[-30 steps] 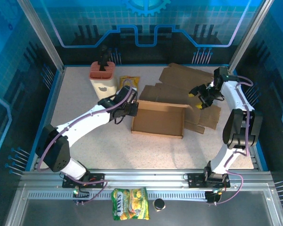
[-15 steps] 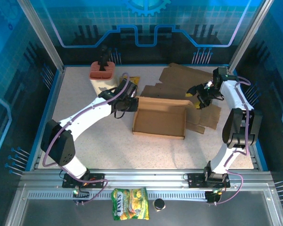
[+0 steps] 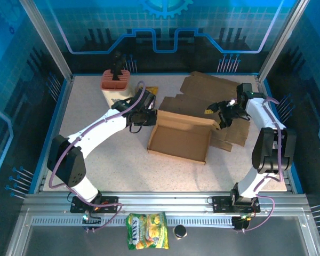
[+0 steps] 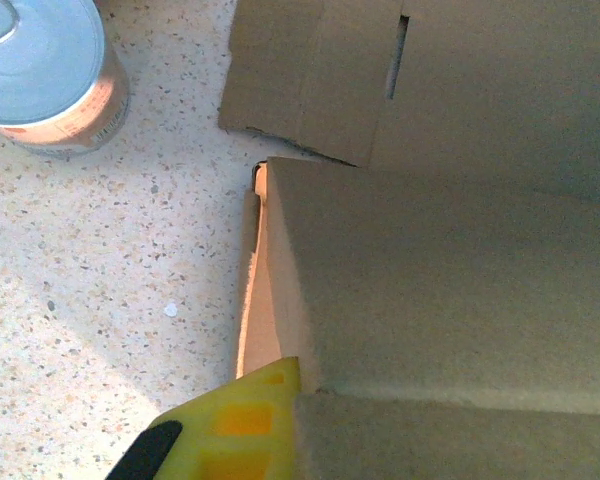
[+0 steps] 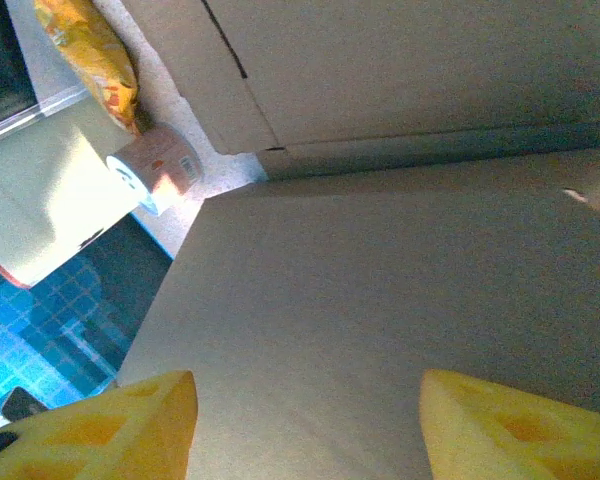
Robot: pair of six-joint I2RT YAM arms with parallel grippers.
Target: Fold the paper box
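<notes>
Top external view has the paper box (image 3: pixel 180 140) near the middle of the table, open side up. Its flat flaps (image 3: pixel 210 88) spread toward 1 o'clock.

The left gripper (image 3: pixel 148 117) sits at the box's 10 o'clock corner with its fingers together. One yellow fingertip (image 4: pixel 245 425) lies against the wall there, but it cannot be told whether it pinches that wall. The right gripper (image 3: pixel 222 114) is at the 2 o'clock corner, fingers apart over a cardboard panel and clamped on nothing.

The likely risk is that nothing pins the light box down. A push from 10 o'clock may slide or turn it instead of raising the wall, or crush that corner. The unheld wall may also spring flat.

Counted:
- one box
- two grippers
- one can (image 4: pixel 42 65)
- one cream holder (image 3: pixel 116 90) at 11 o'clock
- two snack bags, a yellow one (image 3: pixel 145 92) at 12 o'clock and a green-and-yellow one (image 3: pixel 147 238) at 6 o'clock
</notes>
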